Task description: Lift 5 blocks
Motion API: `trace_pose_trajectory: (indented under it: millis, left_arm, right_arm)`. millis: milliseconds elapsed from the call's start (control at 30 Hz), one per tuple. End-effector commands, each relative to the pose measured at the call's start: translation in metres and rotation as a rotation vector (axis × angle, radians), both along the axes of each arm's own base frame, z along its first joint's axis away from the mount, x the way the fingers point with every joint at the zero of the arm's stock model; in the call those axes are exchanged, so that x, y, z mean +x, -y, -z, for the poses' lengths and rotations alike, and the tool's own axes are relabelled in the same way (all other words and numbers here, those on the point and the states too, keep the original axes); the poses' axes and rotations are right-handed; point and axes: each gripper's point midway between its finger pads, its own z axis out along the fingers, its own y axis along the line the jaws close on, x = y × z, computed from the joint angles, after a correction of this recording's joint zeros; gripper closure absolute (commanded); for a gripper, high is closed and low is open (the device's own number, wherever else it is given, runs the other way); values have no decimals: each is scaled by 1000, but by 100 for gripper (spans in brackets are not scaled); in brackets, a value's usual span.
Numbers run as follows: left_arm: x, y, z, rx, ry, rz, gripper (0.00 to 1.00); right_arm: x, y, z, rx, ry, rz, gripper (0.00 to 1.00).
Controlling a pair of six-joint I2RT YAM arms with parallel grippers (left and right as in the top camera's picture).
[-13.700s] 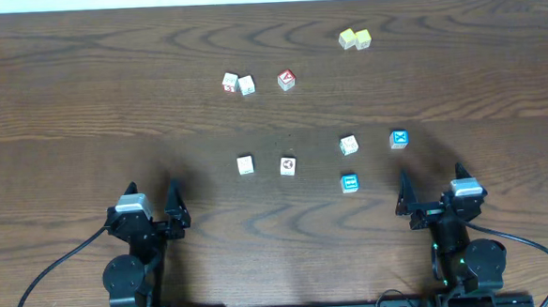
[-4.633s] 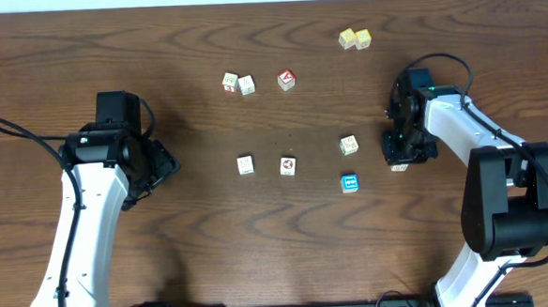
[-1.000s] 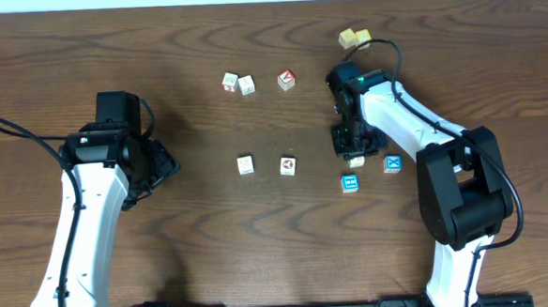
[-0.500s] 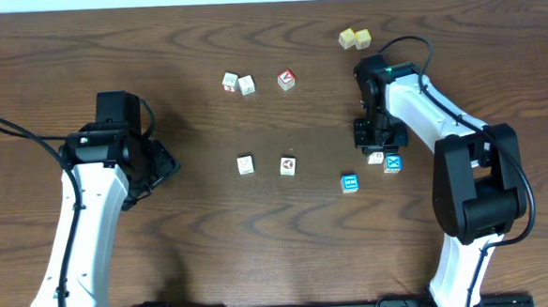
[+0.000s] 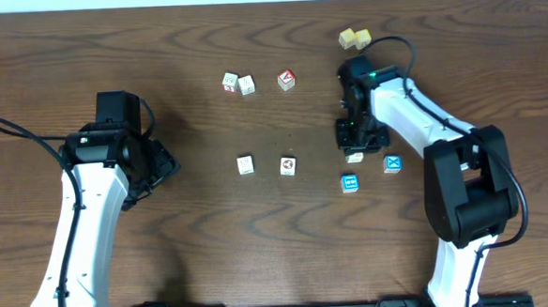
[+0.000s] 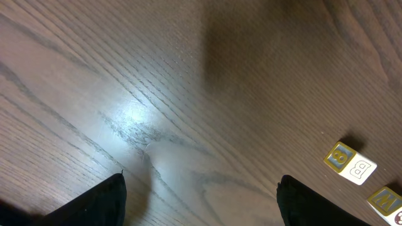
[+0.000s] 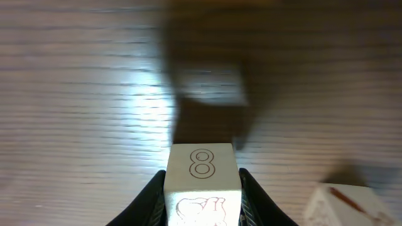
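Right claw (image 7: 202, 194) pinching 8-marked block (image 7: 202, 164), low by the table. Grip looks shallow to me; a jolt could drop it onto neighbouring block (image 7: 342, 204) just right of claw.

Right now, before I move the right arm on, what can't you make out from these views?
- Overhead: the right hand covers most of the gripped block.
- Overhead: the prints on the loose blocks are too small to read.
- Right wrist: the neighbouring block is cut off by the bottom right corner.
- Left wrist: the corner block is cut by the frame edge, so its faces only partly show.
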Motion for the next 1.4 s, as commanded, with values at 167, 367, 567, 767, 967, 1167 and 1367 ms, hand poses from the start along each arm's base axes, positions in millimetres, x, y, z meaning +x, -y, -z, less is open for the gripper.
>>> trace_pose_trajectory:
  millis: [167,367,567,767,967,1167,1367]
  left_arm:
    - [2,-4,-4,16,11,-13,23]
    - [2,-4,-4,16,11,-13,23]
    - [2,-4,-4,16,11,-13,23]
    - [2,-4,-4,16,11,-13,23]
    - [2,-4,-4,16,11,-13,23]
    - [2,-4,-4,16,11,-13,23]
    - [2,-4,-4,16,11,-13,23]
  right_arm:
    - [-1,-14,1,-43,26,48,75]
    - [-4,-12,-5,-49,7,1,57]
    - [5,-12,-37,-49,4,-14,49]
    - [-7,-10,-69,-71,-62,-48,44]
    - [-45,-5,-39,-115,-181,-89,45]
    - [-57,-14,-11,-72,-194,-97,44]
    - [-59,-17,-10,-63,-195,-126,43]
